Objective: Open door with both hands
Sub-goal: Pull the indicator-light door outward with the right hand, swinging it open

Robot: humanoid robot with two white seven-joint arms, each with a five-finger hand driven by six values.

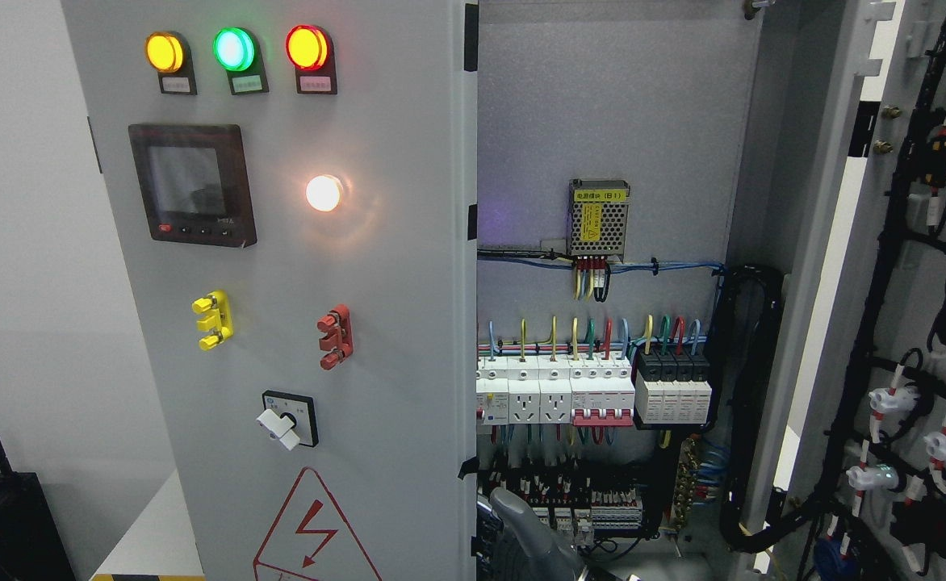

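With the power supply inside showing "(B1)" on its yellow label (599,194), the cabinet's right door (909,307) stands open.

Matt grey painted metal door (392,323), glossy plastic lamps (233,48).

You get a sharp, evenly lit view; the white lamp (324,193) flares glare across the grey door (392,323).
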